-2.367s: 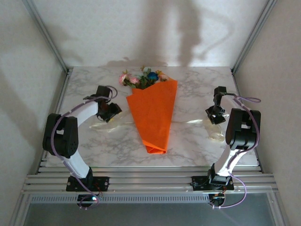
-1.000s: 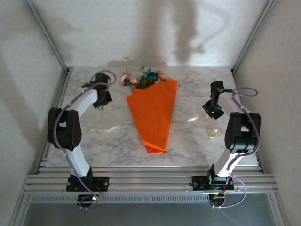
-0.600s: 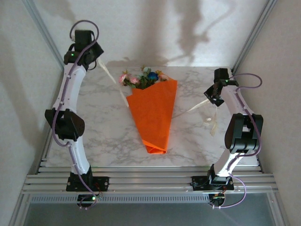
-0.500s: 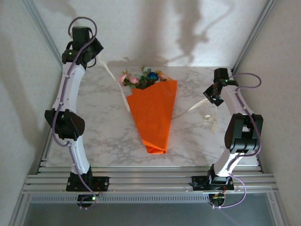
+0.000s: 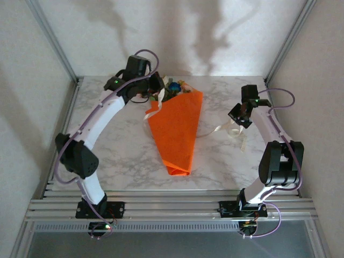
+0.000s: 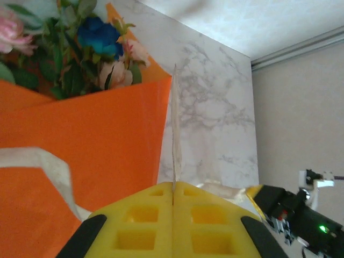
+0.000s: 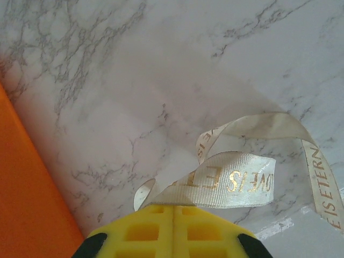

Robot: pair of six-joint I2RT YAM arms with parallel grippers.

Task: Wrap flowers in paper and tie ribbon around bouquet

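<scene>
Top external view: the marble counter is carrying the orange bouquet, lying mid-counter with its tip pointing toward the arm bases. The flowers are poking out at the far end. The ribbon is curling on the counter right of the cone. The left pincer is squeezing a stretch of ribbon beside the blooms, and the right pincer is clamped on another stretch.

Overhead, two wrist close-ups sharing paper
</scene>
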